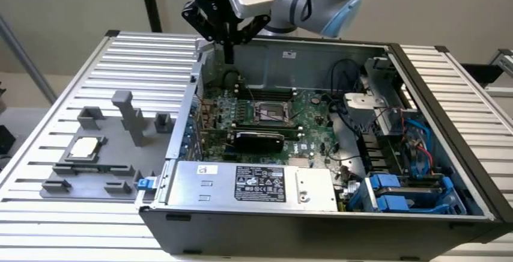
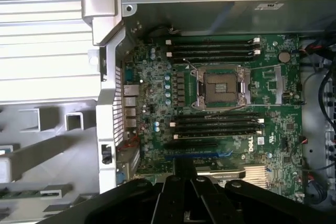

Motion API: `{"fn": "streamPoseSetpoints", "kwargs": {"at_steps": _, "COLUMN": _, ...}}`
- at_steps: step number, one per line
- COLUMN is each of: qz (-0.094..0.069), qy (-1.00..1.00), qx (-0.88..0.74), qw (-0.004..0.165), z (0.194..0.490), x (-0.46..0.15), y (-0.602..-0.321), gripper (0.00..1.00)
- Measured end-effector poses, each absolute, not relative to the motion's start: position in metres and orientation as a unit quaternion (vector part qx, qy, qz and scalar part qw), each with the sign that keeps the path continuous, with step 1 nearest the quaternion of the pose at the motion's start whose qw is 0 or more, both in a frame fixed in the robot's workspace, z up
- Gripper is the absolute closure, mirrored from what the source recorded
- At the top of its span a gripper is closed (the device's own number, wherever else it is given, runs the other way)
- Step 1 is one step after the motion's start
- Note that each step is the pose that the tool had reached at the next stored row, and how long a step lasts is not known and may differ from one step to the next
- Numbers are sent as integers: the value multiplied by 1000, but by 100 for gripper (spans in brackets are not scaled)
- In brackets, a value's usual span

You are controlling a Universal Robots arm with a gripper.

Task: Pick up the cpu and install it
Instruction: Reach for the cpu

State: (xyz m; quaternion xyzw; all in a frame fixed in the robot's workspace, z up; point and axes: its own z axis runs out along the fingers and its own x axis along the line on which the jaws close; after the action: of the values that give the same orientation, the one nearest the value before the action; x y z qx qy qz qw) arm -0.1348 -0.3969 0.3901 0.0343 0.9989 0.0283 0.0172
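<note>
Silvery-grey cpu (image 1: 84, 148) on grey fixture (image 1: 80, 181) outside computer case (image 1: 321, 232), beyond its side wall. Clenched gripper (image 1: 228, 54) above case's rim, well apart from cpu; socket (image 1: 273, 113) inside, amid memory slots (image 2: 215, 48).

The exterior camera is looking down at a slant from high off one edge of the table (image 1: 48, 226), taking in the whole open case (image 1: 321, 229) and the fixture (image 1: 112, 157) beside it. The wrist camera is riding behind the gripper (image 2: 185, 169), nearer, facing straight down onto the board (image 2: 157, 77). Both are showing the board, its socket (image 2: 220, 87) and part of the fixture.
</note>
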Motion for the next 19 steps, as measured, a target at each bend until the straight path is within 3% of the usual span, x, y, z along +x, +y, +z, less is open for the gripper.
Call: {"fn": "streamPoseSetpoints", "kwargs": {"at_steps": 19, "qz": 28, "qy": 999, "qx": 34, "qw": 17, "z": 390, "x": -221, "y": -397, "gripper": 89}}
